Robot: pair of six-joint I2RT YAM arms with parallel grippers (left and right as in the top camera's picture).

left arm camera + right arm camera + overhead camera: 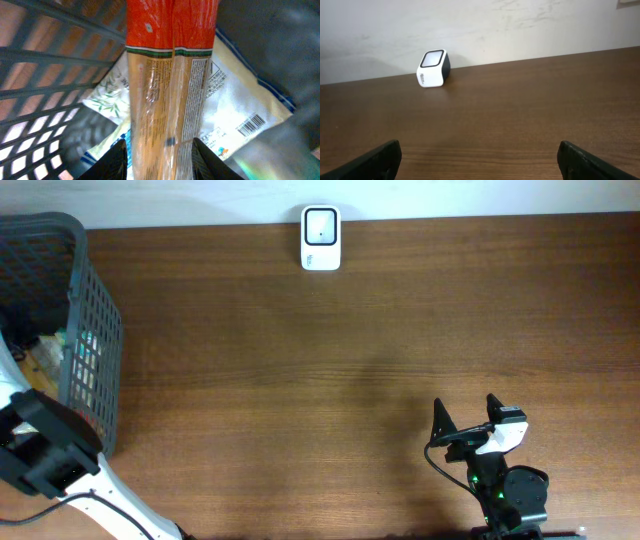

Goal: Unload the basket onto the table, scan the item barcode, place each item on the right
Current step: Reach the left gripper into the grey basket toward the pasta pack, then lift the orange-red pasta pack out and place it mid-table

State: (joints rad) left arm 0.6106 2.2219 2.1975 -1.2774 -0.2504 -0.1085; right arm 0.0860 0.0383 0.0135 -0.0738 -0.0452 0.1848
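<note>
A long narrow pack (170, 100) lies in the grey mesh basket (95, 330) at the table's (350, 360) left edge. Its top is red, with a thin green and white band below, and the rest is clear film over pale yellow contents, with small print down one side. It rests on a white bag (250, 115) that shows a barcode (249, 125).

My left pincer (160, 160) reaches into the basket and straddles the pack, one dark finger (119, 162) at each long edge. I cannot tell whether the fingers press it or only stand beside it.

My right pincer (480, 162) is spread wide and holds nothing, low over the table near its front right.

The basket's walls close around my left pincer. The white scanner (321, 238) stands at the table's far edge, with bare brown wood between it and my right pincer.
</note>
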